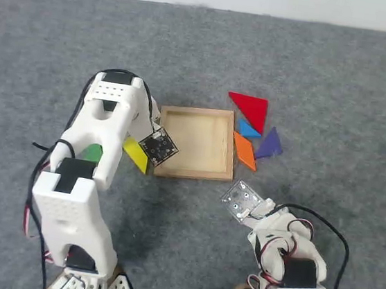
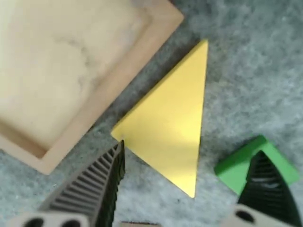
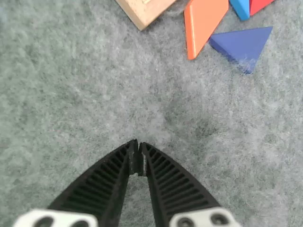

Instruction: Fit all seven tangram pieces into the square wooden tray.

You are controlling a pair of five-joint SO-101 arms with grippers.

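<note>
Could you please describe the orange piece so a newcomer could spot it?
Find the square wooden tray. Right of it in the high view, the orange piece lies nearest the tray. It is the only parallelogram; its red, blue and purple neighbours are triangles.

Both arms: white printed shells, black servo blocks. Left arm: black cable loops behind the wrist. Right arm: black and red wires. Left gripper and right gripper: black ribbed fingers tapering to points, white bases with round holes. Just behind the grippers: black square plate on the left, pale square plate with dots on the right.
</note>
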